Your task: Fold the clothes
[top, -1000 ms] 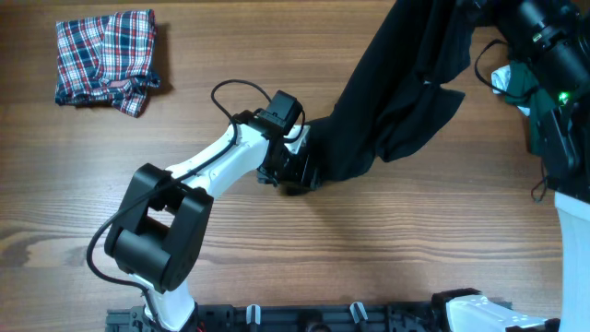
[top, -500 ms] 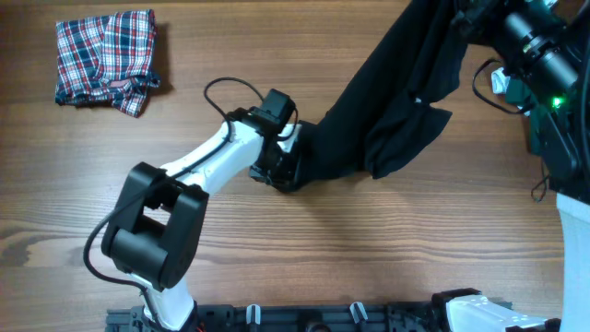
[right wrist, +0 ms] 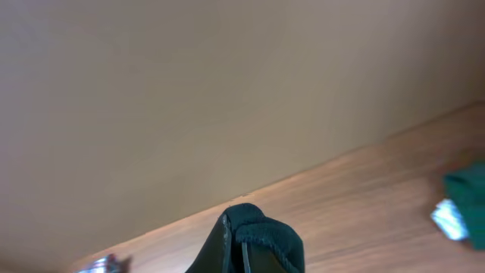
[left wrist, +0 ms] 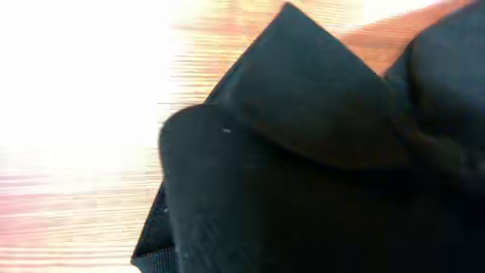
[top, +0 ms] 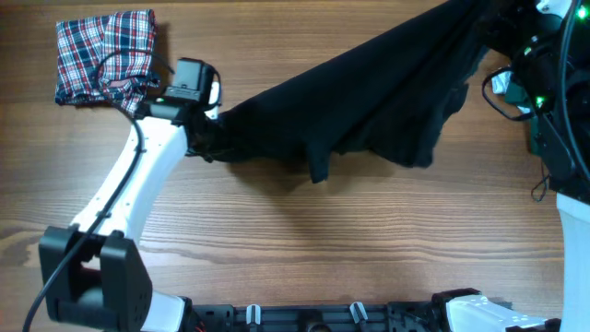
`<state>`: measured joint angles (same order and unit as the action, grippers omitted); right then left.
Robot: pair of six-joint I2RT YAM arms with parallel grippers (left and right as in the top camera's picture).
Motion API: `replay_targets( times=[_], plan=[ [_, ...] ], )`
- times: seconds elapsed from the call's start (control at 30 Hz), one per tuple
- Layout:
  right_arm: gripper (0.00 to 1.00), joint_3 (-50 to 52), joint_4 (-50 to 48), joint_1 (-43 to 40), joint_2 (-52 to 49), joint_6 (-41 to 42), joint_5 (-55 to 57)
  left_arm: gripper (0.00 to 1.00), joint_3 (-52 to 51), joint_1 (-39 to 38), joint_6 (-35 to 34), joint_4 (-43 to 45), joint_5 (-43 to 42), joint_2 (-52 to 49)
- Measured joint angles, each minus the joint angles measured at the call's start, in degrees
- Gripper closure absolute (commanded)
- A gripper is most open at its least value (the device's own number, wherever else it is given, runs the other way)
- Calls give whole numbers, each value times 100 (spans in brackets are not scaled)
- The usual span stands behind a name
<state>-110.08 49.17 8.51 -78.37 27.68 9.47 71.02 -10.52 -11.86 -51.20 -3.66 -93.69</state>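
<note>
The black shirt [top: 369, 101] hangs stretched in a long band above the table, from centre left up to the top right corner. At the band's left end my left gripper [top: 212, 140] is shut on the cloth. In the left wrist view black fabric [left wrist: 318, 174] covers the right and lower middle and hides the fingers. My right gripper [right wrist: 244, 256] is shut on a bunched edge of the shirt [right wrist: 261, 231], high at the top right. The plaid garment [top: 106, 57] lies crumpled at the far left. A dark green garment [top: 518, 85] lies by the right arm.
A small white object [top: 501, 81] lies next to the green garment [right wrist: 466, 199]. The right arm and its cables [top: 553, 129] run down the right edge. A black rail [top: 323, 318] lines the table's front edge. A beige wall [right wrist: 189, 91] stands behind the table.
My left gripper shut on the shirt's lower end and pulled it far to the left, spreading the hanging shirt into a long band. The right gripper kept its hold at the top right.
</note>
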Motion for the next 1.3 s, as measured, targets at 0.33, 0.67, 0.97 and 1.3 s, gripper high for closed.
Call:
replay_targets(
  times=[0.33,0.67,0.97,1.3],
  plan=[
    [96,-2,391,0,-393,-101,586,96,31,111,-107,-87,737,140],
    [96,-2,546,-568,-560,-103,474,96,953,118,-133,-391,1158,787],
    [96,-2,393,-1390,-916,-358,-780,96,1086,136,-133,157,1305,931],
    [96,-2,175,-1539,-1589,-640,-2146,95,1086,470,-133,269,1366,931]
  ],
)
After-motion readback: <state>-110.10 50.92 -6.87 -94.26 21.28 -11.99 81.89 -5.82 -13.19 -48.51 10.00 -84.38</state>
